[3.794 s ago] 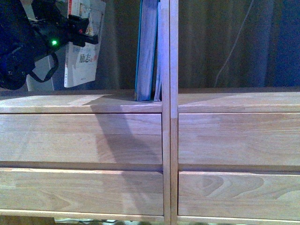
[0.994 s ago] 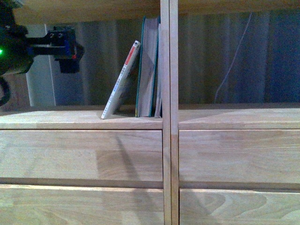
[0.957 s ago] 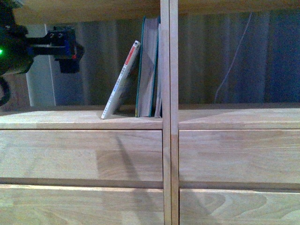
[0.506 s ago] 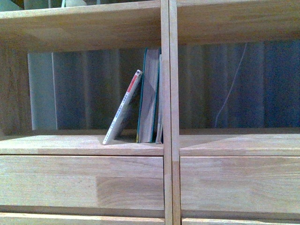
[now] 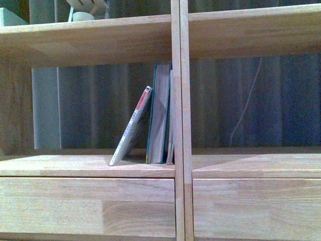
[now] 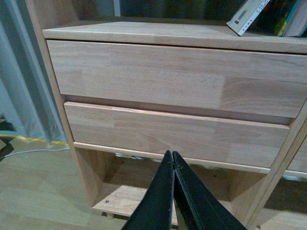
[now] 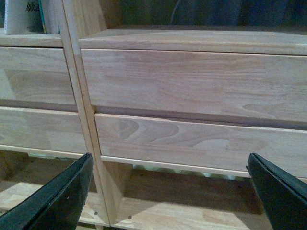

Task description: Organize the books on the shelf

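White book (image 5: 131, 126) in left compartment of shelf (image 5: 176, 165), foot near front edge of board, top leaning on teal books (image 5: 160, 114) by centre post. Left tool (image 6: 171, 191) pinched closed, empty, low before drawers. Right tool (image 7: 170, 191) spread wide, empty. To finish well: push foot inward until upright, flush against teal books; avoid toppling row.

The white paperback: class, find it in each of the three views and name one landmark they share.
Front view: white paperback leans against the teal books.
Left wrist view: only its lower corner shows.
Right wrist view: its cover shows at a corner.
Shared landmark: the top drawer front below it.
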Controlling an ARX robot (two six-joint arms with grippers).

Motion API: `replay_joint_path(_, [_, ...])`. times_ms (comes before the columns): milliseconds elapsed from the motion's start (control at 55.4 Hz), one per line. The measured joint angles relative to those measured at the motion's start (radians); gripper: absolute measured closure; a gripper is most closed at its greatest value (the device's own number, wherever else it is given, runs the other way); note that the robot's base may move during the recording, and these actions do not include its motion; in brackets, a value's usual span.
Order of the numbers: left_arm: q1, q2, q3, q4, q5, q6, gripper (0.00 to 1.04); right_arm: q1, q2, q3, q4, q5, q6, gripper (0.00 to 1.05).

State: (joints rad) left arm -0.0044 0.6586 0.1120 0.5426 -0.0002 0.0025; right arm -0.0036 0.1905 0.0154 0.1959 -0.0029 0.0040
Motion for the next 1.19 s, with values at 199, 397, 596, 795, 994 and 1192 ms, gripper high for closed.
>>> replay_joint_path(199, [0.000,-0.117,-0.046,-0.071,0.000,0.000,1.02,0.000,0.000,0.000,0.000,0.000,0.000,0.07])
replay_joint_path(397, [0.000,-0.211,-0.069,-0.138,0.000,0.000,1.02,0.000,0.000,0.000,0.000,0.000,0.000,0.07])
replay_joint_path(596, [0.000,-0.291,-0.101,-0.174,0.000,0.000,1.02,0.000,0.000,0.000,0.000,0.000,0.000,0.07])
replay_joint_path(795, [0.000,-0.377,-0.101,-0.259,0.000,0.000,1.02,0.000,0.000,0.000,0.000,0.000,0.000,0.07])
replay_joint_path(994, [0.000,-0.439,-0.101,-0.322,0.000,0.000,1.02,0.000,0.000,0.000,0.000,0.000,0.000,0.07])
replay_joint_path(1192, [0.000,-0.553,-0.100,-0.463,0.001,0.000,1.02,0.000,0.000,0.000,0.000,0.000,0.000,0.07])
